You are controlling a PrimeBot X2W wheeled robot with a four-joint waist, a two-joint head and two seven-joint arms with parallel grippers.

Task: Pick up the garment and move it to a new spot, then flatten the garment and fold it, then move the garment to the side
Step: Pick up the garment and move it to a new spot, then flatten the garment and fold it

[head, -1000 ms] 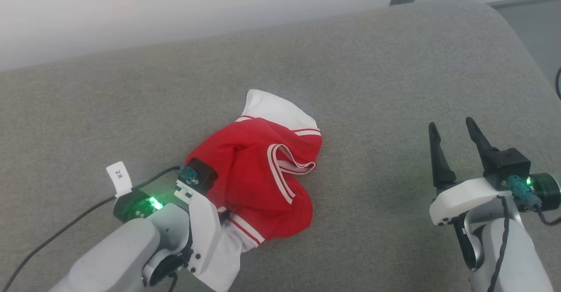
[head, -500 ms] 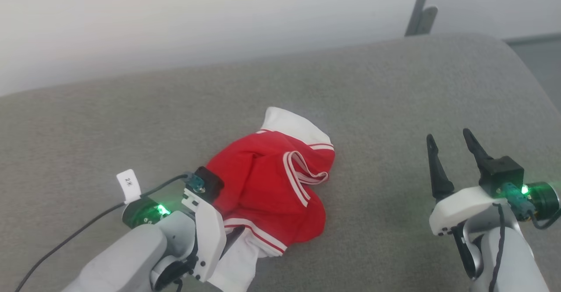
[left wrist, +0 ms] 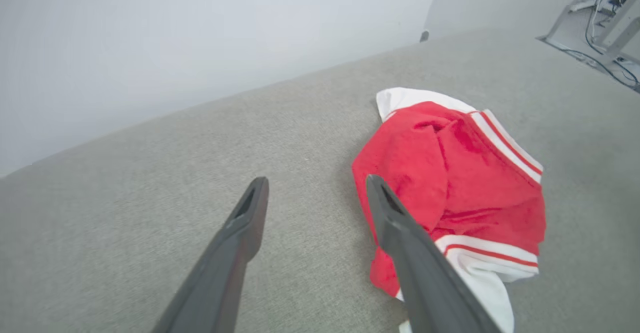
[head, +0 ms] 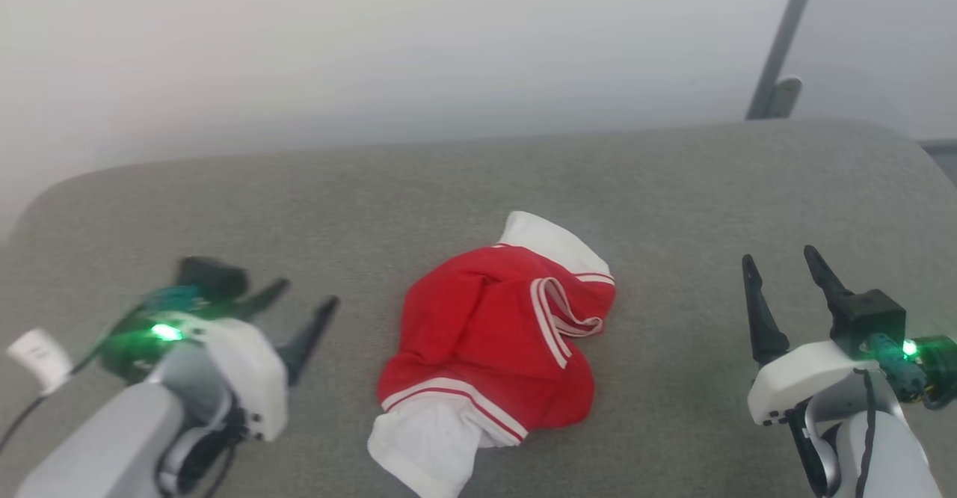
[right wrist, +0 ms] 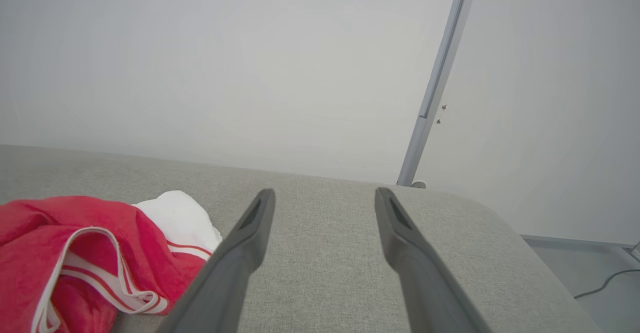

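In the head view, the garment (head: 486, 333) lay crumpled in a soft heap on the grey woven surface (head: 374, 199), its bright red body bunched into folds, a white sleeve panel poking out at its far end and another at its near end, and striped white-and-red trim looping across its top. The left hand (head: 308, 294), somewhat blurred, sat to the left of the garment and apart from it, its two tapered dark fingers spread and holding nothing. The right hand (head: 777, 254) stood well to the right of the garment, likewise released, with its pointed fingers splayed and empty. A pale wall (head: 374, 49) and a slim grey metal post (head: 781, 57) rose beyond the garment. In the left wrist view, the left hand (left wrist: 316, 179) showed matte dark fingers (left wrist: 240, 238) parted over the coarse grey weave, the garment (left wrist: 450, 173) just right of them, plush red with crisp striped bands. In the right wrist view, the right hand (right wrist: 325, 191) gaped open above the bare weave, and the garment (right wrist: 75, 253) lay to its left, its ribbed trim curling beside a rounded white fold.
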